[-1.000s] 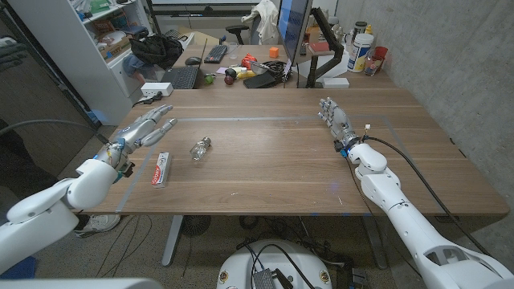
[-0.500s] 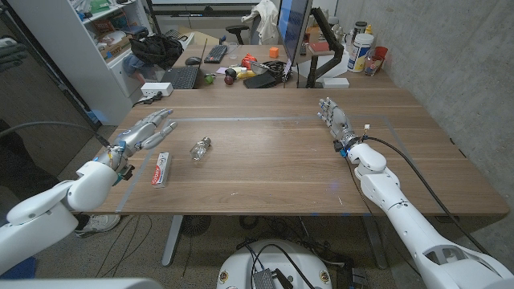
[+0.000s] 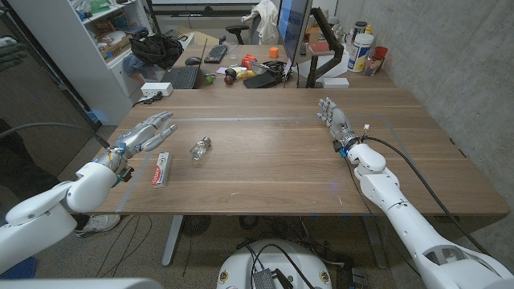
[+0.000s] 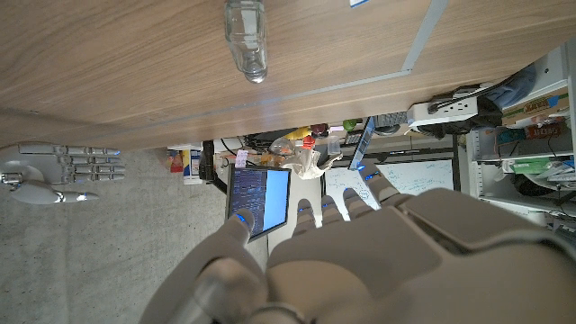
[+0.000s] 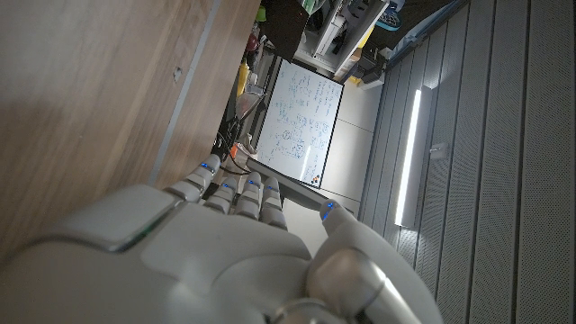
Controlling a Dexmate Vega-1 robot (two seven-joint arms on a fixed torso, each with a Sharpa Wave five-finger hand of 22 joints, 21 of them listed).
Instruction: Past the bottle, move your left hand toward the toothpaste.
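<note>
A white and red toothpaste [image 3: 162, 168] lies on the wooden table [image 3: 273, 160], near its left side. To the right of it, a small clear bottle [image 3: 200, 148] lies on its side; the left wrist view also has the bottle [image 4: 246, 36]. My left hand [image 3: 145, 135] is just left of and a little beyond the toothpaste, apart from it, fingers stretched out and holding nothing. That left hand [image 4: 360, 243] has its palm to the wrist camera. My right hand [image 3: 336, 120] stands at the table's right side, open and empty. Its fingers [image 5: 238, 193] are straight.
A taped rectangle outlines the work area on the table. Behind the table's far edge are a keyboard [image 3: 183, 77], a monitor [image 3: 292, 32] and cluttered desk items. A shelf [image 3: 96, 32] stands at the back left. A cable [image 3: 409, 160] runs along my right arm.
My left hand has moved slightly down. The toothpaste, bottle and right hand have not moved.
</note>
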